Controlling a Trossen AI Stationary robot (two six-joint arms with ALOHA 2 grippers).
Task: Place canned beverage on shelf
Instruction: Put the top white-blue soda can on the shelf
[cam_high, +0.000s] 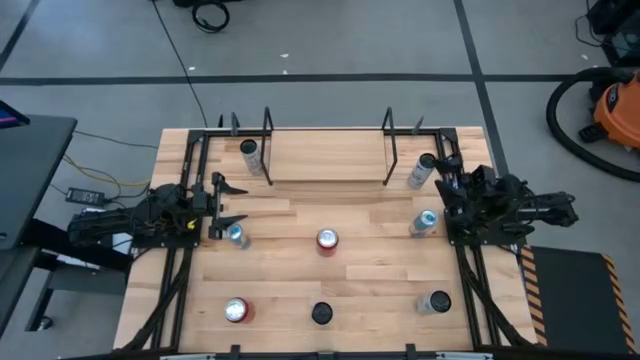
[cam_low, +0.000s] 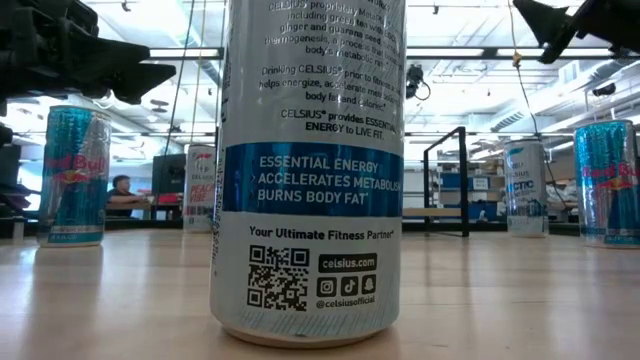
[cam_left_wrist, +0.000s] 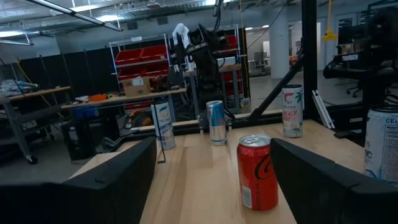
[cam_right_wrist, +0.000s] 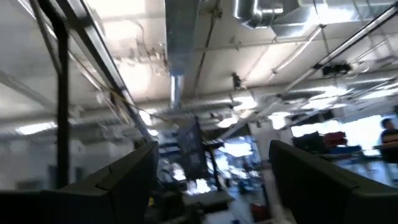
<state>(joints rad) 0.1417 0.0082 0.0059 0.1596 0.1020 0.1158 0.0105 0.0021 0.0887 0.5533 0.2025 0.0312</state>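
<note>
Both hands raised, nothing gripped yet.
I keep both pincers spread and empty: left pincer (cam_high: 222, 205) at the surface's left edge beside a blue can (cam_high: 236, 235), right pincer (cam_high: 447, 192) moving opposite; shelf (cam_high: 325, 155) free.

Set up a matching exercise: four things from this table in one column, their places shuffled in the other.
1. light-wood plank shelf with black rods
2. black-topped round can
3. left gripper
4. right gripper

A. table's right side, fingers open
B. front edge, middle
C. back of the table, middle
D. table's left side, fingers open

Pairs: 1-C, 2-B, 3-D, 4-A
</note>
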